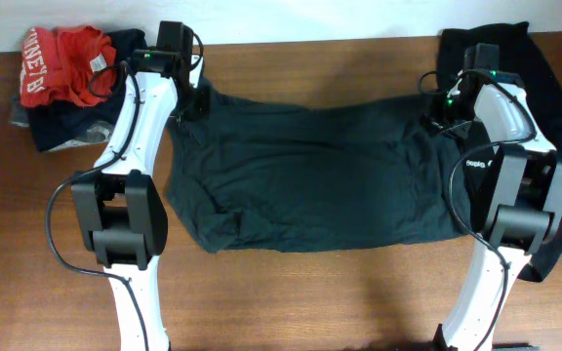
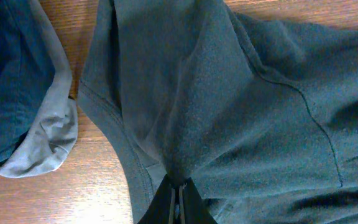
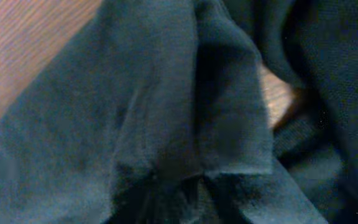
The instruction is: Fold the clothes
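while no fold shows yet, the black t-shirt (image 1: 310, 175) lies spread and wrinkled across the middle of the table (image 1: 310, 302). the left end effector (image 2: 179, 190) is closed, pinching the shirt's far left corner. the right end effector (image 1: 437, 122) sits at the far right corner, buried in cloth, so its grip cannot be told. a red garment (image 1: 61, 63) tops a folded stack at far left, and another dark garment (image 1: 544, 78) lies at right. the red one's white lettering is too small to read.
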### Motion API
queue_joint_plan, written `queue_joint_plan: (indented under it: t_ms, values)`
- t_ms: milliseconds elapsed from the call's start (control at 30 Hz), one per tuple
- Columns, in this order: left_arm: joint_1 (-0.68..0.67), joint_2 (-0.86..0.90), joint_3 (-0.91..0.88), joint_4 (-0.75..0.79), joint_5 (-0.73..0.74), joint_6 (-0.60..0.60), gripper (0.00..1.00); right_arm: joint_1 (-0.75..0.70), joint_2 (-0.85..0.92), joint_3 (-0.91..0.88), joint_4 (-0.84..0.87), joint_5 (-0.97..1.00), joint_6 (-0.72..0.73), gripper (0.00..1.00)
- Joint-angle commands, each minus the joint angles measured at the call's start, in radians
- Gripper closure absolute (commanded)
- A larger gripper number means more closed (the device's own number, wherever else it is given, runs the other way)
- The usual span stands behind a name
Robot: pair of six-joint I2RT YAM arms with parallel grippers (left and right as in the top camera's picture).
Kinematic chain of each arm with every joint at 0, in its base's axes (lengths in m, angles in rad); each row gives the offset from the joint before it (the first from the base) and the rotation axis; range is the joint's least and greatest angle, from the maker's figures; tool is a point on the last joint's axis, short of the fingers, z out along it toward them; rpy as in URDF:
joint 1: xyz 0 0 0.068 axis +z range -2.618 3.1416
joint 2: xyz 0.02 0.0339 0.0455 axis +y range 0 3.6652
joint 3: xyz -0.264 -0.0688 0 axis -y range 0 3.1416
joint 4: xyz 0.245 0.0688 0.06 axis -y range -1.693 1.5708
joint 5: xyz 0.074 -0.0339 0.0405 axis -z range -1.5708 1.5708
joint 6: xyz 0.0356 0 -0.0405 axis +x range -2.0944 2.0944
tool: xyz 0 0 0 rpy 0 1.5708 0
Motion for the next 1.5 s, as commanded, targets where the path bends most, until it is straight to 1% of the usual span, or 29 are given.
queue_joint_plan:
  t_ms: [0,133,200,333,467,533,567,633,733,867,967,1067,1133,1167,1267,1300,1333,1467]
  values:
    - [0.007,-0.025,0.026,-0.001,-0.016,-0.010,0.99,0.006,0.009,-0.008,0.003,-0.027,0.005,0.86]
    - [0.007,-0.025,0.026,-0.001,-0.016,-0.010,0.99,0.006,0.009,-0.008,0.011,-0.027,0.005,0.96]
    - [0.007,-0.025,0.026,0.000,-0.016,-0.010,0.99,0.006,0.009,-0.007,0.020,-0.028,0.000,0.96]
    - [0.007,-0.025,0.026,0.000,-0.016,-0.010,1.00,0.003,-0.003,0.026,0.014,-0.051,-0.055,0.96]
    - [0.007,-0.025,0.026,0.000,-0.016,-0.010,0.99,0.005,-0.021,0.111,-0.075,-0.050,-0.097,0.96]
    - [0.007,-0.025,0.026,0.000,-0.016,-0.010,0.99,0.013,-0.023,0.155,-0.136,-0.051,-0.144,0.96]
    - [0.007,-0.025,0.026,0.000,-0.016,-0.010,0.99,0.019,-0.023,0.170,-0.163,-0.052,-0.170,0.93]
    - [0.007,-0.025,0.026,0.000,-0.016,-0.010,0.99,0.033,-0.023,0.182,-0.199,-0.052,-0.227,0.81]
    - [0.007,-0.025,0.026,0.003,-0.016,-0.010,0.99,0.060,-0.023,0.181,-0.229,-0.048,-0.295,0.70]
    - [0.007,-0.025,0.026,0.003,-0.016,-0.010,0.99,0.096,-0.023,0.181,-0.266,-0.033,-0.422,0.56]
    - [0.007,-0.025,0.026,0.003,-0.016,-0.010,0.99,0.119,-0.023,0.174,-0.265,0.080,-0.470,0.49]
    - [0.007,-0.025,0.026,0.003,-0.016,-0.010,0.99,0.131,-0.023,0.166,-0.254,0.163,-0.505,0.48]
    - [0.007,-0.025,0.026,0.003,-0.016,-0.010,0.99,0.132,-0.021,0.166,-0.254,0.173,-0.494,0.48]
    - [0.007,-0.025,0.026,0.003,-0.016,-0.010,0.99,0.132,-0.021,0.166,-0.255,0.173,-0.459,0.48]
    - [0.007,-0.025,0.026,0.004,-0.016,-0.010,0.99,0.132,-0.021,0.163,-0.267,0.169,-0.270,0.59]
    - [0.007,-0.025,0.026,0.004,-0.016,-0.010,0.99,0.137,-0.021,0.158,-0.279,0.165,-0.175,0.59]
    - [0.007,-0.025,0.026,0.004,-0.016,-0.010,0.99,0.141,-0.021,0.156,-0.290,0.160,-0.117,0.59]
    - [0.007,-0.025,0.026,0.005,-0.016,-0.010,0.99,0.165,-0.021,0.142,-0.320,0.080,0.014,0.59]
